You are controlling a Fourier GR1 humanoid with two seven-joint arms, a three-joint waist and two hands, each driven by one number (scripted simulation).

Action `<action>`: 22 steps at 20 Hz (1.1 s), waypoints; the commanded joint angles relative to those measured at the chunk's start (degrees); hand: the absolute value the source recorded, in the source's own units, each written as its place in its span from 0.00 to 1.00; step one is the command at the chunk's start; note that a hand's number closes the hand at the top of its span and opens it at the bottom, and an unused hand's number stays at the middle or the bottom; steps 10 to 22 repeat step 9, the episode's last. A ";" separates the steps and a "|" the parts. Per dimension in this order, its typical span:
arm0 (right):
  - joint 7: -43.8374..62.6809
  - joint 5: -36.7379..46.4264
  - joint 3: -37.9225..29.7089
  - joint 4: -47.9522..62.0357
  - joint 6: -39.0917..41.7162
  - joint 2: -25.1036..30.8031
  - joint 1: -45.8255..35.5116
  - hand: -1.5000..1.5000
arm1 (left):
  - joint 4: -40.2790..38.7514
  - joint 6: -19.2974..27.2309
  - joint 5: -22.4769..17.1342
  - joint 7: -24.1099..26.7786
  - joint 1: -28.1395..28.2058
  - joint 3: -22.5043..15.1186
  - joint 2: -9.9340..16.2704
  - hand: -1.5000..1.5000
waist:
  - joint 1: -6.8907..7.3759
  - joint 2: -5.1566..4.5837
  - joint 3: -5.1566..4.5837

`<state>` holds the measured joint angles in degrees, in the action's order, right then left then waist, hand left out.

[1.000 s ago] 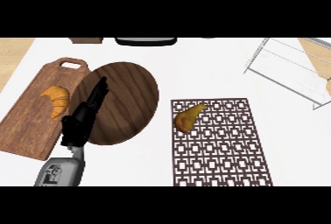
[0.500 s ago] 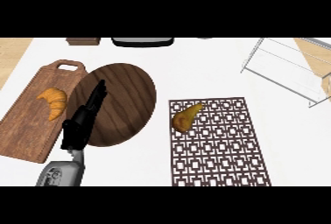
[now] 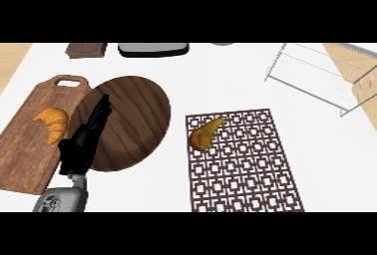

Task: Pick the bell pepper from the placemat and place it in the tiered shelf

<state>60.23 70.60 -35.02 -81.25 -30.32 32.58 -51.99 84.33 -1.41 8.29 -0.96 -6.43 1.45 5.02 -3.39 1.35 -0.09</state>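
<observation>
Head view: croissant (image 3: 52,124) lies on cutting board (image 3: 29,164) beside left hand (image 3: 85,142).

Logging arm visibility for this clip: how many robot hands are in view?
1. The left hand shows at lower left, fingers straight, over the round board beside the croissant. The right hand is out of view.

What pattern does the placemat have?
The placemat is dark brown, with an openwork lattice of rectangles; the head view shows it.
</observation>
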 commanded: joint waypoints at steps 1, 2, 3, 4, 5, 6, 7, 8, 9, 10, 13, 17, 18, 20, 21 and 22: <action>4.72 -3.49 -2.85 -13.22 12.29 -0.40 8.27 0.00 | 1.99 1.47 0.90 -1.89 0.73 -0.27 -0.45 0.50 | -1.47 0.54 0.09; 4.77 -4.77 -3.40 -16.19 14.28 -1.24 10.89 0.00 | 1.46 1.15 0.14 -3.06 -0.92 0.45 -0.23 0.50 | -1.31 0.23 0.09; 4.91 -4.63 -2.77 -18.40 18.13 -0.84 12.17 0.00 | 2.29 0.42 -0.43 -2.87 -0.17 1.22 0.87 0.50 | -1.71 0.56 0.03; 5.06 -6.88 -4.63 -23.20 19.77 -0.16 13.73 0.00 | 0.93 1.02 0.05 -1.85 0.33 0.54 -0.24 0.50 | -1.83 0.36 0.03; 5.28 -6.11 -3.07 -25.10 22.12 -2.67 16.66 0.00 | 2.23 1.10 0.41 -1.32 2.29 0.06 -0.27 0.50 | -1.51 0.48 0.01; 5.86 -8.70 -4.97 -29.08 23.19 -4.01 18.72 0.00 | 1.83 0.88 -0.10 -1.81 0.60 0.64 -0.01 0.50 | -1.76 0.34 0.05; 7.17 -10.36 -5.83 -33.57 26.78 -2.16 17.41 0.00 | 0.90 0.36 -0.19 -0.47 0.80 1.02 0.64 0.50 | -1.72 0.36 -0.04; 6.27 -11.88 -8.17 -36.75 27.08 -3.69 21.72 0.00 | 0.37 -0.67 -1.29 -0.77 1.87 1.93 1.39 0.50 | -2.20 0.37 0.04; 6.52 -14.29 -9.35 -39.58 30.08 -3.91 23.16 0.00 | 1.90 0.29 -0.33 -0.90 1.53 0.31 -0.07 0.50 | -1.39 0.18 0.07; 6.52 -14.29 -9.35 -39.58 30.08 -3.91 23.16 0.00 | 1.90 0.29 -0.33 -0.90 1.53 0.31 -0.07 0.50 | -1.39 0.18 0.07; 6.52 -14.29 -9.35 -39.58 30.08 -3.91 23.16 0.00 | 1.90 0.29 -0.33 -0.90 1.53 0.31 -0.07 0.50 | -1.39 0.18 0.07; 6.52 -14.29 -9.35 -39.58 30.08 -3.91 23.16 0.00 | 1.90 0.29 -0.33 -0.90 1.53 0.31 -0.07 0.50 | -1.39 0.18 0.07; 6.52 -14.29 -9.35 -39.58 30.08 -3.91 23.16 0.00 | 1.90 0.29 -0.33 -0.90 1.53 0.31 -0.07 0.50 | -1.39 0.18 0.07; 6.52 -14.29 -9.35 -39.58 30.08 -3.91 23.16 0.00 | 1.90 0.29 -0.33 -0.90 1.53 0.31 -0.07 0.50 | -1.39 0.18 0.07; 6.52 -14.29 -9.35 -39.58 30.08 -3.91 23.16 0.00 | 1.90 0.29 -0.33 -0.90 1.53 0.31 -0.07 0.50 | -1.39 0.18 0.07; 6.52 -14.29 -9.35 -39.58 30.08 -3.91 23.16 0.00 | 1.90 0.29 -0.33 -0.90 1.53 0.31 -0.07 0.50 | -1.39 0.18 0.07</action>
